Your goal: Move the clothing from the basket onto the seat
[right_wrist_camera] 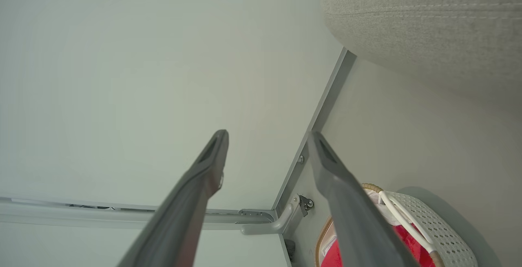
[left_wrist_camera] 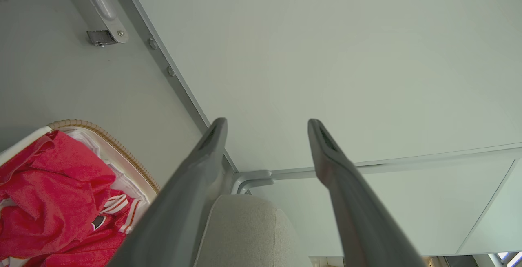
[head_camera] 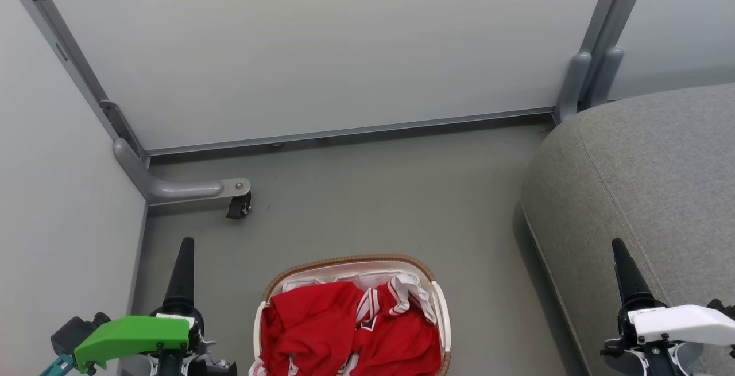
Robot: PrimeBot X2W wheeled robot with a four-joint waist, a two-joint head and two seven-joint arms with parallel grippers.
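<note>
The basket, white with a brown woven rim, stands on the floor at the bottom centre of the head view. The clothing, crumpled red with white striped trim, fills it. The grey seat rises at the right. My left gripper hangs left of the basket, and my right gripper hovers over the seat's near edge. In the left wrist view my left gripper is open and holds nothing, with the clothing, the basket and the seat below it. In the right wrist view my right gripper is likewise open, beside the basket and the seat.
Pale partition panels wall in the back and the left side. A grey bracket foot with a black caster juts onto the floor at the left. Bare grey floor lies between the basket, the panels and the seat.
</note>
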